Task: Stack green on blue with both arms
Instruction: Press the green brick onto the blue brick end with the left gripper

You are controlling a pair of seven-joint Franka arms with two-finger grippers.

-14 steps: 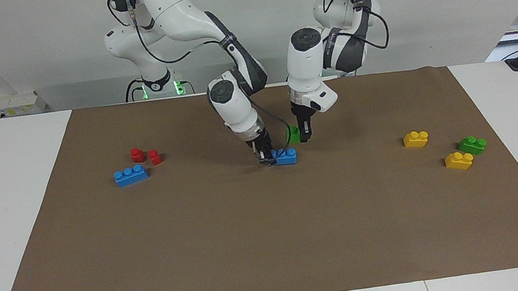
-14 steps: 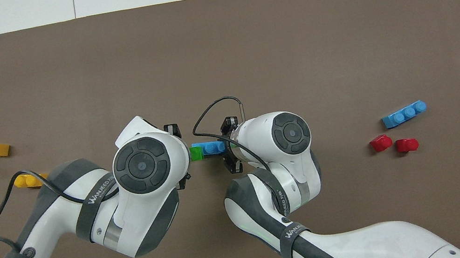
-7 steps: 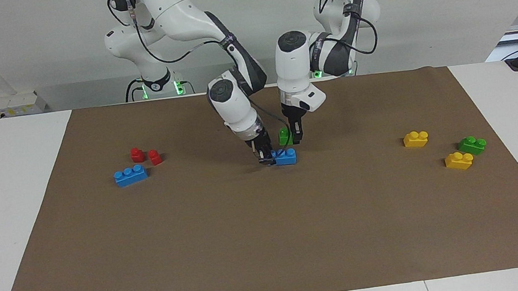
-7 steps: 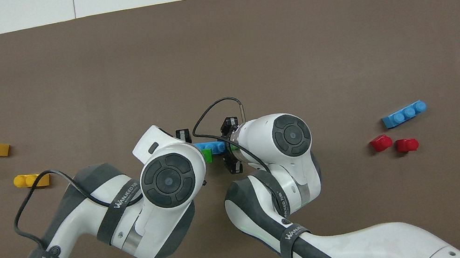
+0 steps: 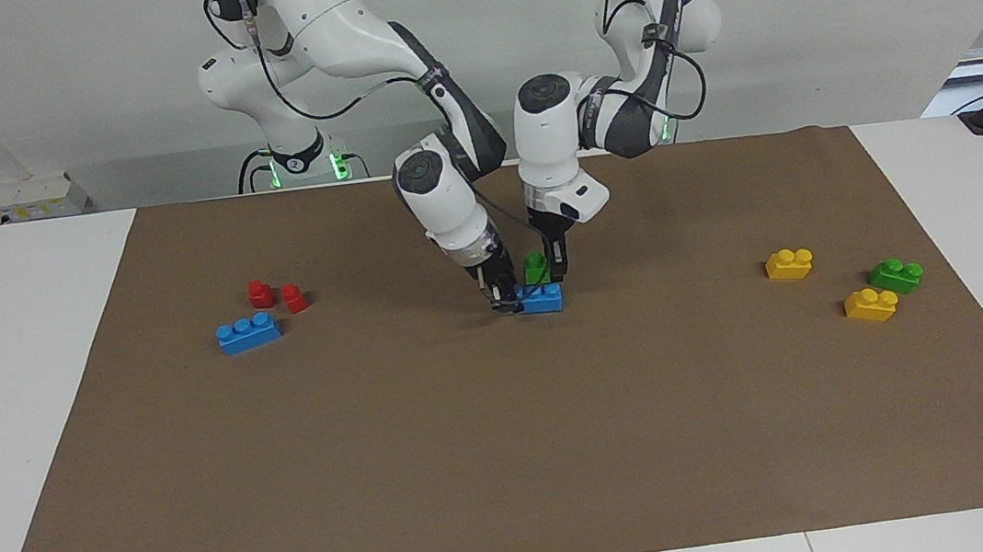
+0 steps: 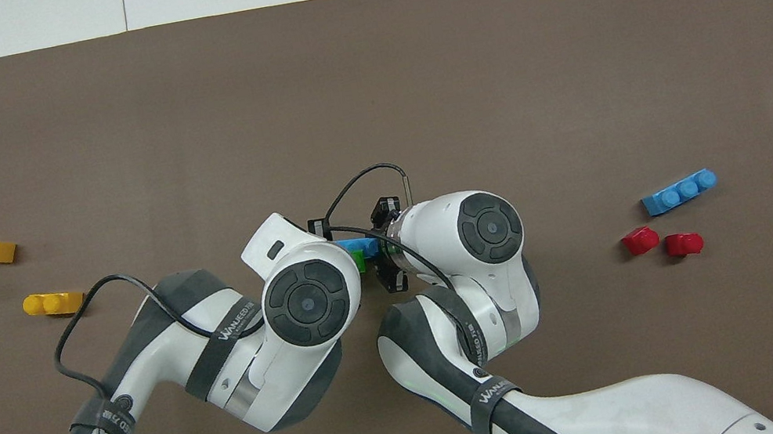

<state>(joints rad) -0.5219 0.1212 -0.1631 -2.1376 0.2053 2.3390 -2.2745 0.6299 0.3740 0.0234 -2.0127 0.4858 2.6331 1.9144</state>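
A blue brick [image 5: 542, 299] lies on the brown mat [image 5: 512, 459] near its middle. My right gripper [image 5: 505, 298] is shut on the end of it that points toward the right arm's end of the table. My left gripper [image 5: 548, 271] is shut on a green brick [image 5: 535, 267] and holds it just over the blue brick's studs; I cannot tell whether they touch. In the overhead view the two wrists cover most of this, and only slivers of the blue brick [image 6: 353, 245] and the green brick [image 6: 360, 260] show.
A second blue brick [image 5: 248, 332] and two red pieces [image 5: 260, 293] lie toward the right arm's end. Two yellow bricks [image 5: 789, 263] [image 5: 871, 305] and a second green brick [image 5: 896, 275] lie toward the left arm's end.
My left gripper has carried the green brick sideways from beside the blue brick to over it, and a little lower. The right gripper and the blue brick have stayed put.
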